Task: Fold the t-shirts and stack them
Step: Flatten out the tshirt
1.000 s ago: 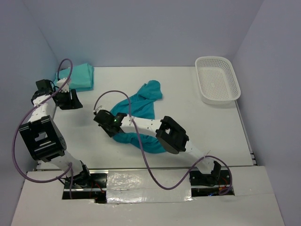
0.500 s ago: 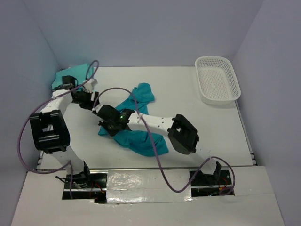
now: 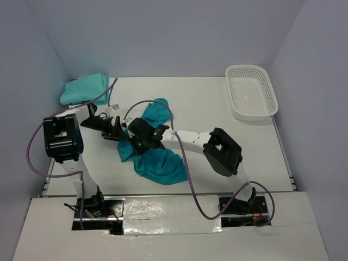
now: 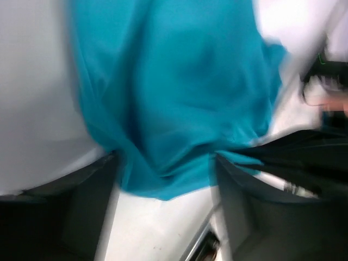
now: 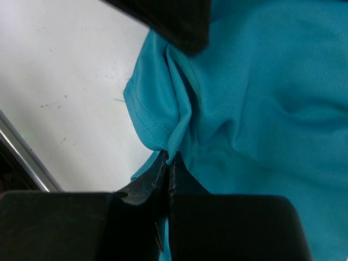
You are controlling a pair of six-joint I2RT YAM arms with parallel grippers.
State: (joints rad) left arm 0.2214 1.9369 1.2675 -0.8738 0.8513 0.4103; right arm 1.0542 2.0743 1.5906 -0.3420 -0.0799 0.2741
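White table (image 3: 217, 109): your right gripper (image 5: 167, 159), reaching left, pinches a fold of the crumpled teal t-shirt (image 3: 160, 163); your left gripper (image 4: 163, 160) gapes astride it.

Hand (image 5: 167, 159) tight on teal t-shirt (image 5: 261, 109)

Motion blur is smearing the crumpled teal t-shirt (image 4: 179, 98) in the left wrist view; overhead, the right gripper (image 3: 136, 148) is hiding its middle; both wrist views are cropping it.

T-shirt (image 5: 261, 98) reads as soft, matt, fine-mesh knit cloth; the white table (image 5: 65, 70) is smooth, faintly scuffed; basket (image 3: 251, 92) is white lattice plastic.
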